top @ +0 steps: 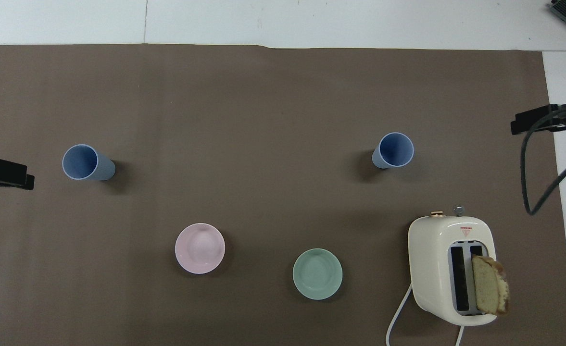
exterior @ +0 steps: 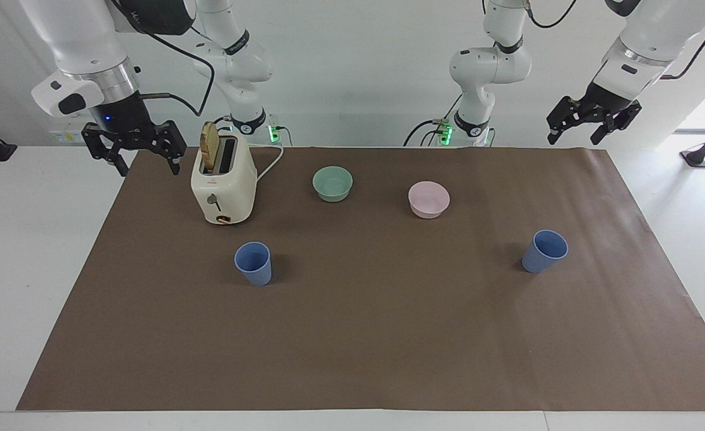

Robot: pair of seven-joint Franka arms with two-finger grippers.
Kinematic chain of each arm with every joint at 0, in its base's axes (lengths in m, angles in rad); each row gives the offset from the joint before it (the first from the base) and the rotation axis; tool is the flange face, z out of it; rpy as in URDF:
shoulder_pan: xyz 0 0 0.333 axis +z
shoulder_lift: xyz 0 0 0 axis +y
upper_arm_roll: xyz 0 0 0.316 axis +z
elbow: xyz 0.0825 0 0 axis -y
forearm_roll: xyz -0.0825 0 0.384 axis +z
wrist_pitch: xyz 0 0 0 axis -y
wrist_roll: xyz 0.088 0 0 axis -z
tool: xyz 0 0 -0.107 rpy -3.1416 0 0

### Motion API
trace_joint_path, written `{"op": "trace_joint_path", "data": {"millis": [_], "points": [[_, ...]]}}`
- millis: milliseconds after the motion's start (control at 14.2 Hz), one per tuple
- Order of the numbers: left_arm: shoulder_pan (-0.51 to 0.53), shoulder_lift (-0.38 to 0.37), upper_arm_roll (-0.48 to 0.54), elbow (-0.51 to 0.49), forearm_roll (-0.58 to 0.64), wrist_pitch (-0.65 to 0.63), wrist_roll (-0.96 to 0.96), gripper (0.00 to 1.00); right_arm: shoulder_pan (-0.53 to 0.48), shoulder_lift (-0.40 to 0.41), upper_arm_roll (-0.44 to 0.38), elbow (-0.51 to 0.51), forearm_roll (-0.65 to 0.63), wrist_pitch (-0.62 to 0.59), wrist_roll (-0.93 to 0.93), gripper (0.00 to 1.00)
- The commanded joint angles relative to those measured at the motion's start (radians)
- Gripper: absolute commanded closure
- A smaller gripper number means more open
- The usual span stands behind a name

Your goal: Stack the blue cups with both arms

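The two small periwinkle-blue plastic cups stand upright and well apart on the brown-covered desk (exterior: 352,347), one (exterior: 253,263) toward each arm's end (exterior: 544,251), so each spread, empty hand, right (exterior: 135,157) and left (exterior: 592,123), can probably take the cup at its own end.

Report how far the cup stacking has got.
Done: nothing. The two blue cups stand apart and upright on the brown mat, one near the toaster, the other toward the left arm's end.
In hand: nothing. The left gripper and right gripper hang open and empty over the mat's left and right edges.
Left: pick up a cup and nest it in the other.
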Motion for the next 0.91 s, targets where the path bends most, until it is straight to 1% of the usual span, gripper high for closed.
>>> {"op": "trace_joint_path", "data": {"millis": [0,211,421,562,843], "points": [[0.051,-0.025,-0.006,-0.077,0.017,0.069,0.012,0.0,-0.012,-0.018,0.009,-0.016,0.005,-0.007,-0.02,0.0],[0.092,-0.007,-0.006,-0.16,0.017,0.21,0.007,0.0,-0.012,-0.018,0.009,-0.016,0.005,-0.007,-0.02,0.0],[0.117,0.013,-0.006,-0.208,0.017,0.263,0.007,0.0,-0.012,-0.018,0.009,-0.016,0.005,-0.007,-0.02,0.0],[0.158,0.048,-0.008,-0.237,0.017,0.35,0.009,0.0,-0.012,-0.018,0.009,-0.016,0.005,-0.007,-0.02,0.0],[0.163,0.156,-0.008,-0.285,0.017,0.491,-0.056,0.0,-0.012,-0.018,0.009,-0.016,0.005,-0.007,-0.02,0.0]]}}
